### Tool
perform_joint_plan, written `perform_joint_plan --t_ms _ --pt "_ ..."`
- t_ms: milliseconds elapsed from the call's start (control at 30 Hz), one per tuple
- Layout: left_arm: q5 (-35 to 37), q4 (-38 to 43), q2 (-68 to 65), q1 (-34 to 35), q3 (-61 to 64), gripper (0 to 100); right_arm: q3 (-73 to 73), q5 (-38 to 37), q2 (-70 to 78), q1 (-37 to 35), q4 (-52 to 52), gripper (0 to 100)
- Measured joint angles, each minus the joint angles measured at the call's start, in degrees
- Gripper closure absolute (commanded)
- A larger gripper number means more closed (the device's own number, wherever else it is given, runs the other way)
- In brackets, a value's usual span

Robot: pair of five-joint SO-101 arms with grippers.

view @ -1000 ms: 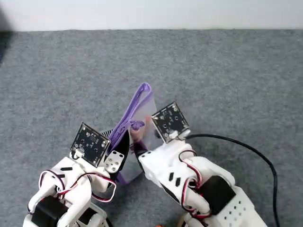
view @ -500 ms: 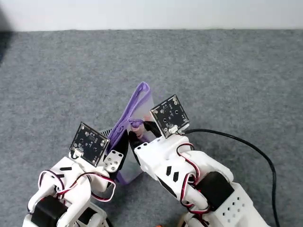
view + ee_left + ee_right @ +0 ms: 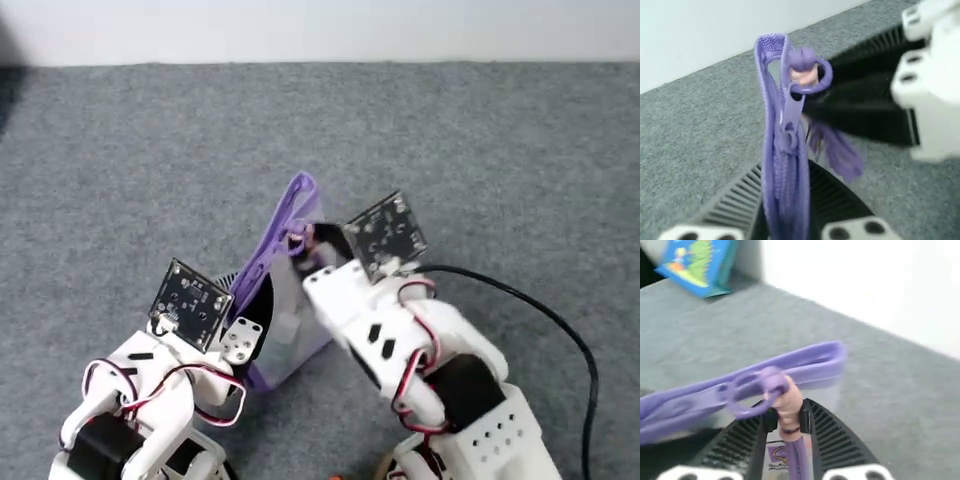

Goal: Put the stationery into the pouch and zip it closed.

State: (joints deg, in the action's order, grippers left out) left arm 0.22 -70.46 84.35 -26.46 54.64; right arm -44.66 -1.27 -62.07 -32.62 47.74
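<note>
The purple pouch (image 3: 290, 215) stands on edge on the grey carpet between the two arms, its clear side (image 3: 300, 335) facing the right arm. My left gripper (image 3: 785, 205) is shut on the zipper band at the pouch's near end (image 3: 255, 300). Near the far end my right gripper (image 3: 787, 412) is shut on the zipper pull (image 3: 788, 402), a pink charm with a purple ring (image 3: 752, 390). In the left wrist view the zipper pull (image 3: 802, 75) sits high on the band, with the right gripper's black fingers (image 3: 855, 107) beside it. The pouch's contents are not clear.
A black cable (image 3: 530, 310) trails from the right arm across the carpet. A blue and green booklet (image 3: 705, 262) leans at the wall. A white wall (image 3: 320, 30) borders the carpet at the back.
My right gripper has risen a little and closed on the zipper pull. The left arm has stayed put.
</note>
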Motion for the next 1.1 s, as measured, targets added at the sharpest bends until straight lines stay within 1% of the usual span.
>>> perform_joint_plan --t_ms 100,267,467,800,967,1100 --pt "0.0 0.26 -0.62 -0.09 0.0 99 0.09 -1.58 2.46 5.45 -4.13 99.1" --pt "0.0 0.26 -0.7 -0.09 0.0 99 0.26 -2.11 10.9 12.31 -13.27 99.1" --pt "0.0 0.26 -0.7 -0.18 0.0 99 0.18 -2.11 19.34 17.05 -23.03 99.1" --pt "-0.26 0.26 -0.7 -0.18 0.0 99 0.18 -4.04 22.51 23.56 -27.08 99.1" --pt "-0.26 0.26 -0.7 -0.18 0.0 99 0.18 -6.59 23.21 25.23 -27.69 99.1" --pt "-0.35 0.26 -0.7 -0.26 0.0 99 0.18 -6.95 23.21 26.46 -28.66 99.1"
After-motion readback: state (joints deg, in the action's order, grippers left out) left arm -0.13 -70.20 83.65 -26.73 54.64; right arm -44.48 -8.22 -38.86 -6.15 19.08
